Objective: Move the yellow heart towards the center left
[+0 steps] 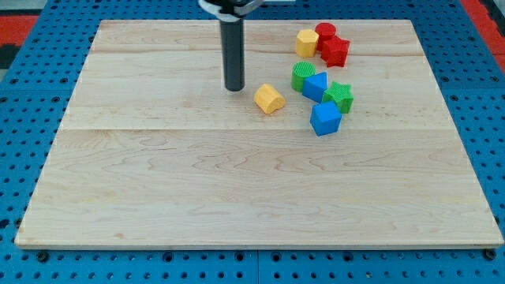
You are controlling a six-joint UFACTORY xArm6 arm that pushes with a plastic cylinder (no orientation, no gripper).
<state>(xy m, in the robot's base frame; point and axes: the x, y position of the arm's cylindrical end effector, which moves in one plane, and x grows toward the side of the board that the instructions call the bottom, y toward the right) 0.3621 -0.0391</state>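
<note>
The wooden board fills most of the view, lying on a blue perforated surface. Its whole lower half and its left side lie bare, wide room out to the left and bottom edges.

The blocks crowd the upper right. Near the top edge sit a yellow hexagonal block, a red cylinder and a red star-like block, touching one another. Just below them cluster a green ridged block, a blue block, a green star and a blue cube.

The yellow heart lies apart from that cluster, to its left, above the board's middle.

My tip, a plain rod gripping nothing, rests near the heart's upper left without touching it.
</note>
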